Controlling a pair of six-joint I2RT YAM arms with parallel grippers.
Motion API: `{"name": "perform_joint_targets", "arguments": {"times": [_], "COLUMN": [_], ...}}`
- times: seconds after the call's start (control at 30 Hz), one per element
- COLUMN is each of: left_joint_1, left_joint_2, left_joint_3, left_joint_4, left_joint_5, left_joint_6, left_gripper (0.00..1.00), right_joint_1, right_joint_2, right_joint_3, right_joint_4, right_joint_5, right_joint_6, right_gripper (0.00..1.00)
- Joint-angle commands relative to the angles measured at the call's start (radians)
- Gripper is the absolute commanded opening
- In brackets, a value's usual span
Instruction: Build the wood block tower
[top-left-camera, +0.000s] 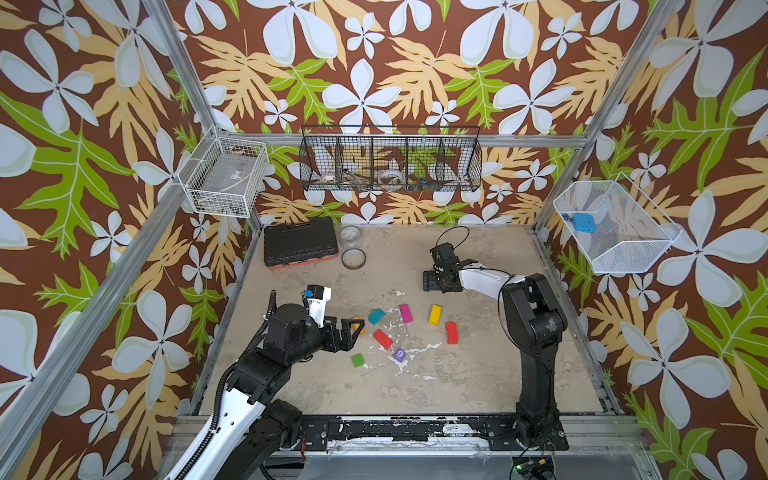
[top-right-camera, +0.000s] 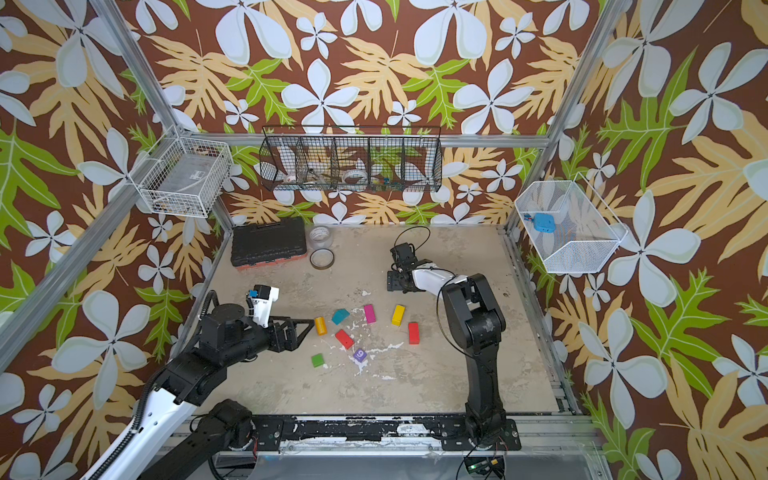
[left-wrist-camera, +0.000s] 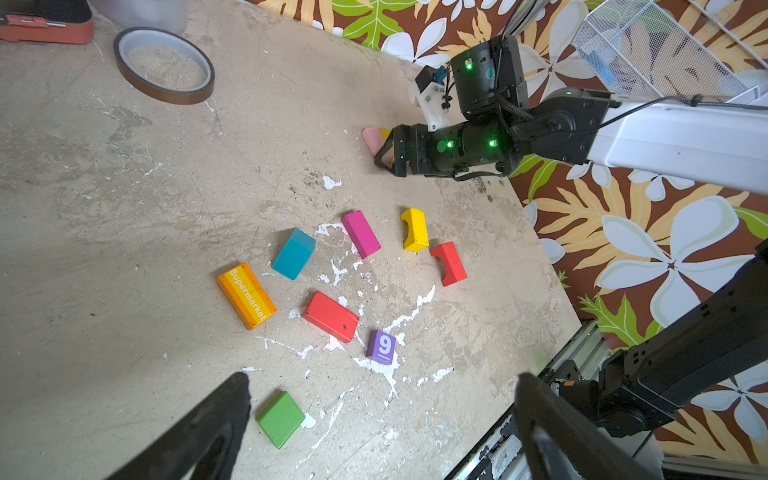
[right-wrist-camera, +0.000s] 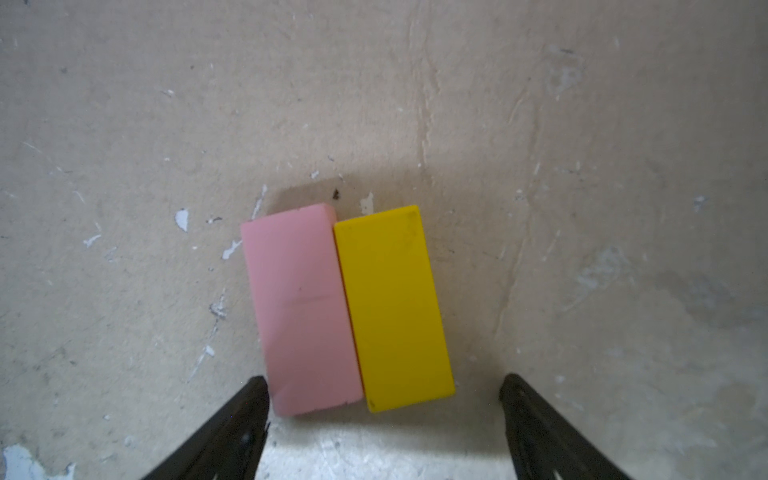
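Right wrist view: pink block (right-wrist-camera: 301, 309) and yellow block (right-wrist-camera: 392, 307) flat on the bench (right-wrist-camera: 124, 124), long sides touching, ends slightly staggered. Judged to be the base course of the tower, paired for a wide footing. Nothing stacked on top yet. Right tool (right-wrist-camera: 384, 380) over the near ends of the pair, jaws apart, clear of both blocks, gripping nothing. Pair mostly hidden beneath that tool in both top views.

Left wrist view: 8 loose wood blocks scattered mid-bench, well apart from the pair:
- orange block (left-wrist-camera: 247, 296)
- teal block (left-wrist-camera: 294, 253)
- magenta block (left-wrist-camera: 360, 234)
- yellow arch (left-wrist-camera: 414, 230)
- red arch (left-wrist-camera: 449, 264)
- red block (left-wrist-camera: 331, 316)
- purple cube (left-wrist-camera: 381, 347) marked 9
- green block (left-wrist-camera: 280, 419)

Left tool (left-wrist-camera: 382, 378) spread wide and empty, raised well above the bench. Judged to be waiting within reach of the next piece.

Bench beige, scuffed, flecked with white chips. At its far left corner: black toolbox (top-left-camera: 299, 245), clear jar (top-left-camera: 351, 237) and tape roll (top-left-camera: 353, 258) close together. Enclosure walls papered in a brown floral print, framed in aluminium, with 3 wire baskets hung above bench level.
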Motion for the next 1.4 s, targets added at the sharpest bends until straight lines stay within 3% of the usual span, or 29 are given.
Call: {"name": "perform_joint_targets", "arguments": {"times": [0.0, 1.37], "left_joint_1": [-0.001, -0.003], "left_joint_2": [0.0, -0.005], "left_joint_3": [0.002, 0.0], "left_joint_4": [0.01, 0.01], "left_joint_5": [0.001, 0.0], "left_joint_6": [-0.003, -0.004], "left_gripper": [1.0, 1.0], "right_joint_1": [0.003, 0.033], "right_joint_2": [0.033, 0.122], "right_joint_3": [0.005, 0.115], "right_joint_4": [-0.078, -0.18], "right_joint_5": [-0.074, 0.026], "right_joint_6": [0.023, 0.084], "right_gripper": [0.87, 0.68]}}
